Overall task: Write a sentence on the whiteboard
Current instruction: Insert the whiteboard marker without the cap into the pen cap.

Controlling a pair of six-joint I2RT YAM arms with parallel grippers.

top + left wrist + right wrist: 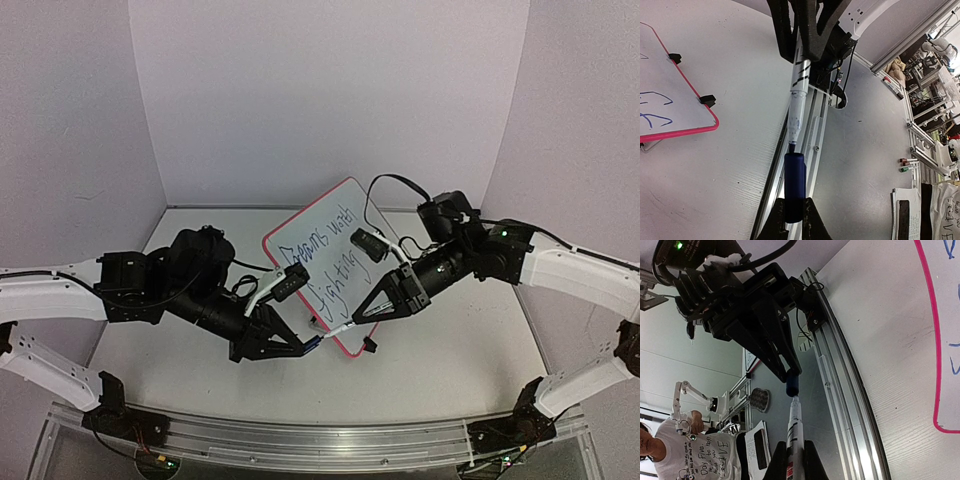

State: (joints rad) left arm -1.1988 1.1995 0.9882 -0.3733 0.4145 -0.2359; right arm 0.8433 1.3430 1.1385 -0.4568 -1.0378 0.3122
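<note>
Whiteboard (336, 206) scrawl unclear; right pincer (355, 320) hides edge.

Right pincer (795, 454) grips white marker (796, 422), tip at blue cap (791, 385)

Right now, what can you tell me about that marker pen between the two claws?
The marker is a slim white plastic-looking barrel with black print, clamped in the right gripper. Its dark nib sits at the mouth of a blue cap, which the left gripper holds. It hangs close to the whiteboard's near corner.
</note>
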